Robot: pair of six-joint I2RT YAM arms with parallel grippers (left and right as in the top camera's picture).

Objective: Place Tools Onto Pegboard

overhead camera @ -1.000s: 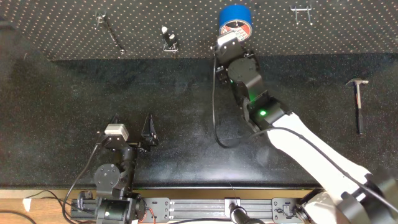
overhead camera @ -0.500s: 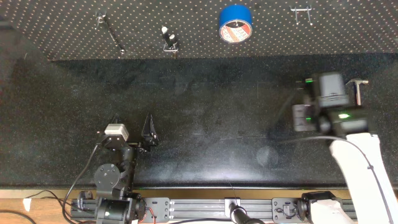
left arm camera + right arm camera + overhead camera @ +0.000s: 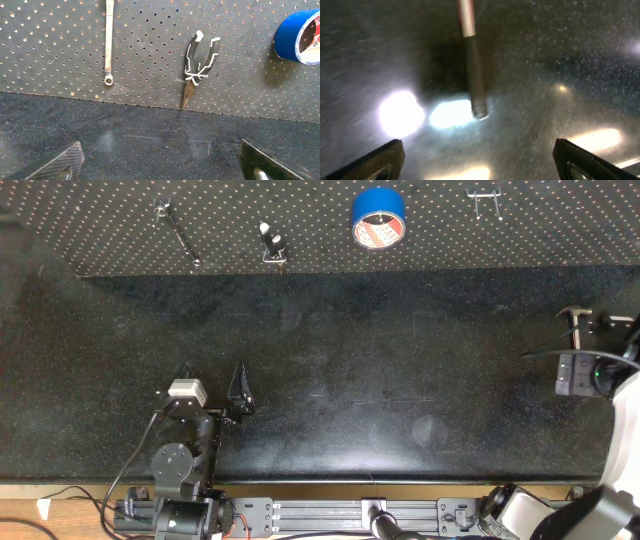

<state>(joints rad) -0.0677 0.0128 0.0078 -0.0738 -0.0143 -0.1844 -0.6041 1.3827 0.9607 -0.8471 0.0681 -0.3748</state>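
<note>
Pegboard (image 3: 300,230): stands along the far edge of the table (image 3: 400,380).
On it, left to right: wrench (image 3: 178,232), pliers (image 3: 270,242), tape roll (image 3: 378,218), hook (image 3: 485,200).
Hammer (image 3: 574,313): lies on the table near its right edge, its head a short way in front of the pegboard.
Right gripper (image 3: 480,160): above the hammer's handle.
Left gripper (image 3: 160,165): near the table's front edge, left of centre, facing the pegboard.
</note>
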